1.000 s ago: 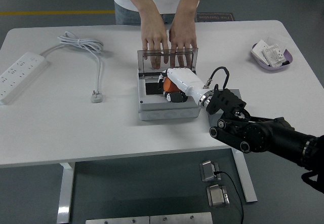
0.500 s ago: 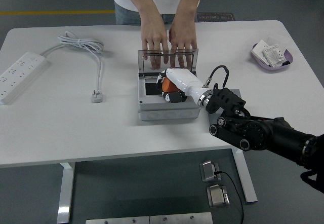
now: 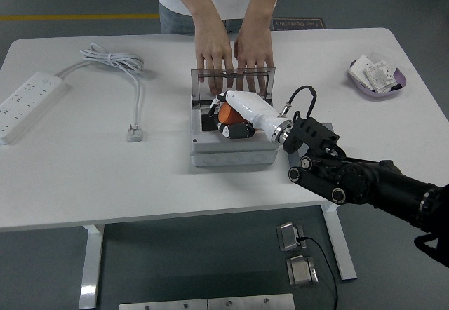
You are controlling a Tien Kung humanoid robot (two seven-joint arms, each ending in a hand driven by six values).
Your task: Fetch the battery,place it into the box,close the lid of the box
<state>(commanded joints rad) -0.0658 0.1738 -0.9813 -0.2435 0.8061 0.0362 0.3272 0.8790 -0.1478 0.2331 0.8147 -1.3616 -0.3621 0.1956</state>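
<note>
One robot arm works over the smooth white tabletop (image 3: 84,177). At the far left lies a long white plastic power strip (image 3: 27,104), its rubbery white cable (image 3: 112,61) looping back and then forward to a flat plug (image 3: 134,135). Centre, a squarish grey box (image 3: 228,154) sits with its smoky translucent lid (image 3: 232,83) standing upright at the back edge. A person at the far side rests both hands (image 3: 233,52) against that lid, fingers spread behind it. Inside the box opening, the right robot hand (image 3: 235,118), glossy white with black fingertips, is curled around an orange rounded object, apparently the battery (image 3: 226,113), held low over the dark interior. Its black jointed arm (image 3: 358,182) comes in from the lower right. Far right, a shallow lilac dish (image 3: 377,85) holds small white packets (image 3: 373,71).
</note>
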